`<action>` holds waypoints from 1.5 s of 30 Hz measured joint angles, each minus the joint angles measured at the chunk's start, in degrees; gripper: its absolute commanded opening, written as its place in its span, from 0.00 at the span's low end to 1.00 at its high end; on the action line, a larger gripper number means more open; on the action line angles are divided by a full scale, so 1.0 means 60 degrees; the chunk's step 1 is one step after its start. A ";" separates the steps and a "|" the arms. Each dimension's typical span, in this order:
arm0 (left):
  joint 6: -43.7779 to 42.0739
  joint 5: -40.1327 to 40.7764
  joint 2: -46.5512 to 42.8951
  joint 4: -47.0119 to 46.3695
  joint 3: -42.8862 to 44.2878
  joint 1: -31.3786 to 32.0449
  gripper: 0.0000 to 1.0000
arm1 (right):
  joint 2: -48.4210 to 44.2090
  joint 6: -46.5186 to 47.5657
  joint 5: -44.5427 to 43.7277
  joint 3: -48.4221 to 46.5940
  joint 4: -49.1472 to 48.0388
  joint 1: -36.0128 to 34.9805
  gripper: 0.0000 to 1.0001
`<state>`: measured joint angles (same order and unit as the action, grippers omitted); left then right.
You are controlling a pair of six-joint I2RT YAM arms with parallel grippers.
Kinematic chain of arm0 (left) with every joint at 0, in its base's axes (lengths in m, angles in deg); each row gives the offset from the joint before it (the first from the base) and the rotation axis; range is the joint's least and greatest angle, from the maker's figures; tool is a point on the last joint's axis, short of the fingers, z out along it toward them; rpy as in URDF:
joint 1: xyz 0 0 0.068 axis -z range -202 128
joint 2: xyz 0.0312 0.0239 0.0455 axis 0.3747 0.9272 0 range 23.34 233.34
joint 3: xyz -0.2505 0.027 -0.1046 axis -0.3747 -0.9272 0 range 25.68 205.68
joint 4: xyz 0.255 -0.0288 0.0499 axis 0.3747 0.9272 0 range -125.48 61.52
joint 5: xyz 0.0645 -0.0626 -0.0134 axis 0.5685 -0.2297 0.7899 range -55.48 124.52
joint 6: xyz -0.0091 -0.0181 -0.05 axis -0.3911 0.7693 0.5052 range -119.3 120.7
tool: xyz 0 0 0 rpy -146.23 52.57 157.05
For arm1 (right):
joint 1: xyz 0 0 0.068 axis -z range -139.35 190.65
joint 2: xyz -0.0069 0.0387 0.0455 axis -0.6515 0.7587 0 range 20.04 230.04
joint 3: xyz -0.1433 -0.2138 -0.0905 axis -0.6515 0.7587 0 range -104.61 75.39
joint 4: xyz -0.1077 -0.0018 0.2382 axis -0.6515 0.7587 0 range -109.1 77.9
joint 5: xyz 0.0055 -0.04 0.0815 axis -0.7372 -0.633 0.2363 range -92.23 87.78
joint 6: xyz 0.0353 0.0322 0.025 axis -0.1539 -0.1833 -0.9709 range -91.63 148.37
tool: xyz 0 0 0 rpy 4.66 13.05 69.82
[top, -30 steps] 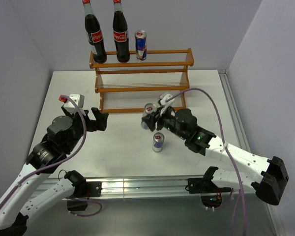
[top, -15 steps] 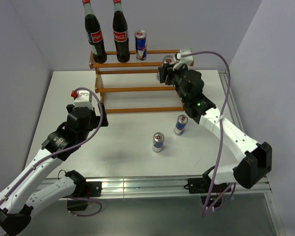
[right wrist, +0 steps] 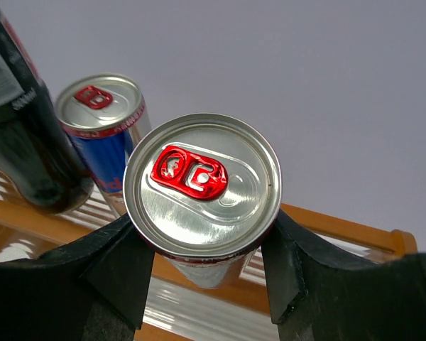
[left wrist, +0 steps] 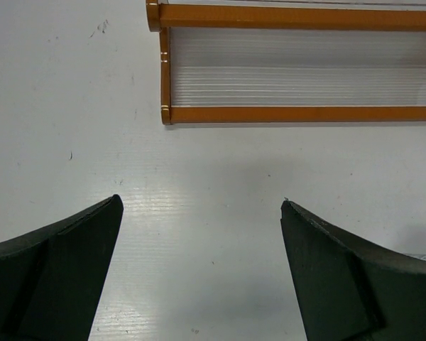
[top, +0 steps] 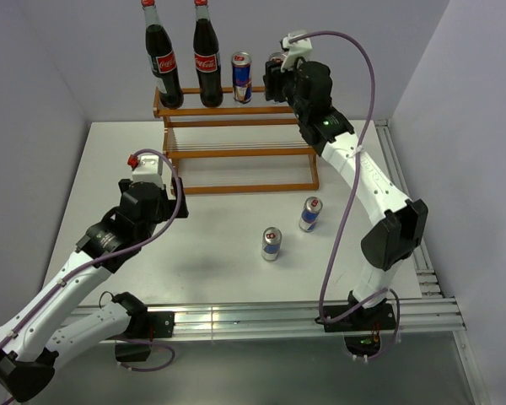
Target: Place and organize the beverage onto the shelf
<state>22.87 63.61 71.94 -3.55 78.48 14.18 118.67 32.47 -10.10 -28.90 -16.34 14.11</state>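
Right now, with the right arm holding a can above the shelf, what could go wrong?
The held can in the right gripper hangs close beside the standing can on the top tier; the finger between them could knock it over. A tilted release on this narrow tier might tip the held can off.

Right gripper (right wrist: 202,240) clamped on can (right wrist: 202,186), shelf rail (right wrist: 341,231) underneath.
Second can (right wrist: 99,108) upright at left, just beside dark bottle (right wrist: 21,142).
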 measured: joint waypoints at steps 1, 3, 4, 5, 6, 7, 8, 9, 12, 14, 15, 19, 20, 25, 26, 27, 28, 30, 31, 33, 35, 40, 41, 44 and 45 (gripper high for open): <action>0.0000 -0.0029 0.0000 -0.0004 0.0000 0.0000 1.00 | 0.0197 0.0047 0.0120 -0.0208 0.0171 0.0051 0.00; 0.0000 -0.0069 0.0004 0.0004 -0.0011 0.0000 1.00 | 0.0550 0.0098 0.0397 -0.0612 0.0557 0.0149 0.00; 0.0000 -0.0098 0.0007 0.0004 -0.0011 0.0000 1.00 | 0.0696 0.0120 0.0517 -0.0758 0.0674 0.0189 0.00; 0.0000 -0.0120 0.0011 0.0004 -0.0011 0.0000 1.00 | 0.0841 0.0127 0.0630 -0.0925 0.0863 0.0237 0.00; 0.0000 -0.0131 0.0022 0.0004 -0.0011 0.0000 1.00 | 0.1016 0.0138 0.0758 -0.1126 0.1038 0.0288 0.00; 0.0000 -0.0135 0.0036 0.0004 -0.0011 0.0000 0.99 | 0.1173 0.0153 0.0863 -0.1319 0.1162 0.0331 0.00; 0.0000 -0.0135 0.0051 0.0004 -0.0011 0.0000 0.99 | 0.1297 0.0149 0.0991 -0.1468 0.1279 0.0368 0.00; 0.0000 -0.0138 0.0066 0.0004 -0.0011 0.0000 0.99 | 0.1402 0.0142 0.1089 -0.1574 0.1337 0.0404 0.00; -0.0004 -0.0138 0.0069 0.0004 -0.0011 0.0000 0.99 | 0.1555 0.0135 0.1330 -0.1854 0.1530 0.0481 0.00; -0.0004 -0.0142 0.0069 0.0004 -0.0011 0.0000 1.00 | 0.1625 0.0076 0.1479 -0.1971 0.1621 0.0525 0.02; -0.0004 -0.0146 0.0069 0.0004 -0.0011 0.0000 0.99 | 0.1683 0.0051 0.1526 -0.2051 0.1654 0.0546 0.03; -0.0004 -0.0168 0.0066 0.0004 -0.0011 0.0000 0.99 | 0.1916 -0.0007 0.1687 -0.2262 0.1694 0.0601 0.08; -0.0004 -0.0171 0.0066 0.0004 -0.0011 0.0000 1.00 | 0.1971 -0.0022 0.1719 -0.2342 0.1701 0.0612 0.09; -0.0007 -0.0215 0.0062 0.0004 -0.0015 0.0000 0.99 | 0.2084 -0.0033 0.1789 -0.2514 0.1785 0.0612 0.35; -0.0007 -0.0215 0.0062 0.0004 -0.0015 0.0000 0.99 | 0.2087 -0.0036 0.1796 -0.2514 0.1785 0.0612 0.39; -0.0007 -0.0219 0.0062 0.0004 -0.0015 0.0000 1.00 | 0.2087 -0.0036 0.1800 -0.2521 0.1789 0.0612 0.44; -0.0007 -0.0226 0.0062 0.0004 -0.0015 0.0000 1.00 | 0.2091 -0.0033 0.1803 -0.2550 0.1825 0.0612 0.47; -0.0007 -0.0237 0.0062 0.0004 -0.0015 0.0000 1.00 | 0.2098 -0.0033 0.1818 -0.2568 0.1847 0.0616 0.57; -0.0007 -0.0240 0.0062 0.0004 -0.0015 0.0000 0.99 | 0.2102 -0.0033 0.1818 -0.2568 0.1847 0.0616 0.60; -0.0011 -0.0244 0.0062 0.0004 -0.0015 0.0000 0.99 | 0.2102 -0.0055 0.1832 -0.2568 0.1854 0.0616 0.82; -0.0011 -0.0277 0.0062 0.0004 -0.0015 0.0000 0.99 | 0.2102 -0.0076 0.1843 -0.2565 0.1832 0.0616 0.87; -0.0015 -0.0310 0.0062 0.0004 -0.0015 0.0000 1.00 | 0.2098 -0.0069 0.1861 -0.2532 0.1785 0.0619 0.91; -0.0015 -0.0313 0.0062 0.0004 -0.0015 0.0000 1.00 | 0.2098 -0.0076 0.1861 -0.2528 0.1789 0.0619 0.93; -0.0004 -0.0313 0.0066 0.0007 -0.0011 0.0000 1.00 | 0.2018 -0.0098 0.1854 -0.2412 0.1752 0.0619 0.97; 0.0000 -0.0310 0.0069 0.0007 -0.0015 0.0000 0.99 | 0.1905 -0.0106 0.1843 -0.2215 0.1730 0.0619 0.98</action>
<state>22.87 61.75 72.35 -3.51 78.39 14.18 130.10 31.83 0.96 -42.19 -5.96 17.82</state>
